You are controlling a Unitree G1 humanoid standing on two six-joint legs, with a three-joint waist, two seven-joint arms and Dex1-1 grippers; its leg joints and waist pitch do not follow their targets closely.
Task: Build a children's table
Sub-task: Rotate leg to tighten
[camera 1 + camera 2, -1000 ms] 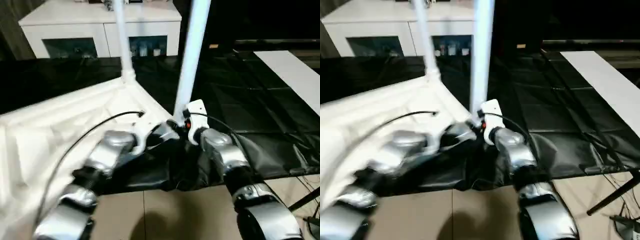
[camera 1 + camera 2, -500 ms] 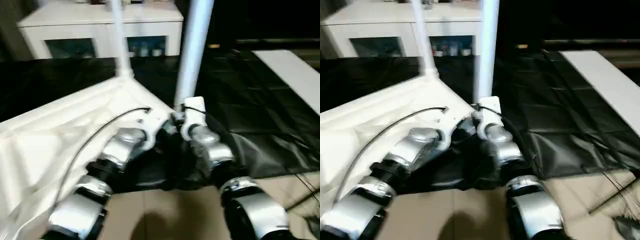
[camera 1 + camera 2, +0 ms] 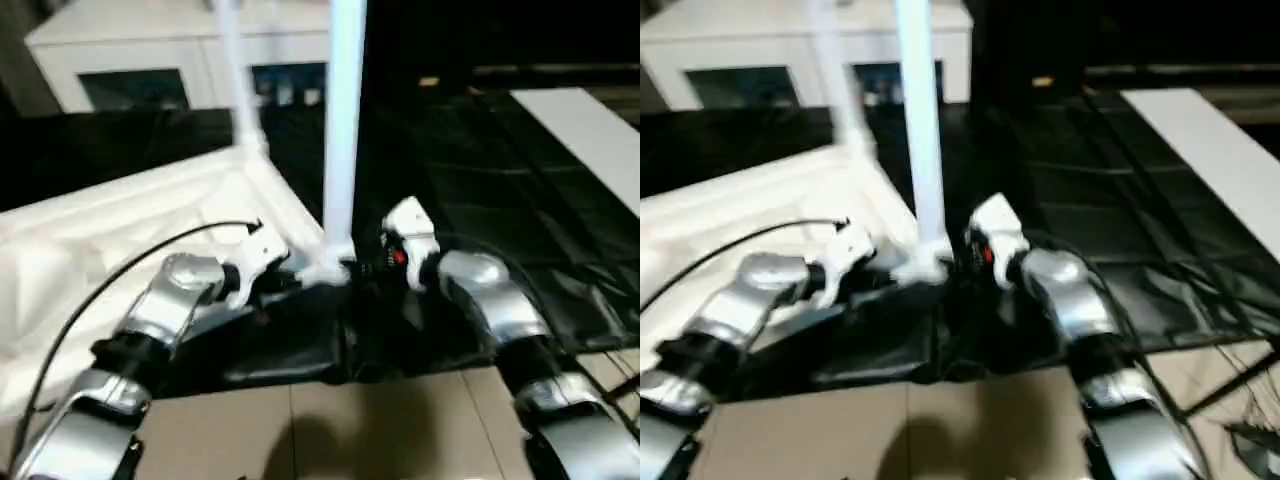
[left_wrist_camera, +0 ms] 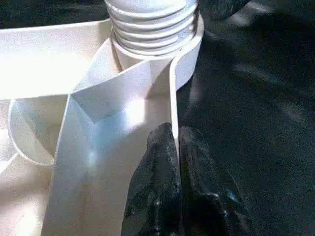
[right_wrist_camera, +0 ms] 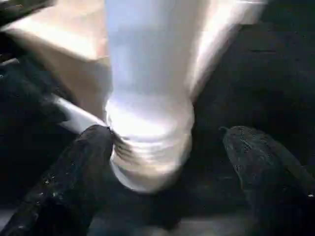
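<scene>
Tabletop (image 3: 120, 250) lying underside up on black sheet (image 3: 480, 180), near corner socket (image 4: 162, 59) as landmark. Leg (image 3: 340, 130) standing upright in that socket, threaded end (image 4: 150, 29) partly wound in, a few ridges showing above socket rim. Second leg (image 3: 235, 80) upright at far corner, beyond the socket.

Left gripper (image 4: 176, 142) pinched together on the thin rim wall just beside socket (steadying the top, by the look of it). Right gripper (image 5: 167, 142) spread wide either side of leg base, one finger (image 5: 83, 157) touching the thread, other well clear.

Step in hand, prob.: screwing leg home. Best done w/ leg kept plumb over socket, re-gripping low on the tube, turning in short bites, left clamp firm so top can't spin.

Hard to tell: thread depth left, whether leg sits straight; leg tops cut off, cabinet (image 3: 150, 60) behind socket blurred.
</scene>
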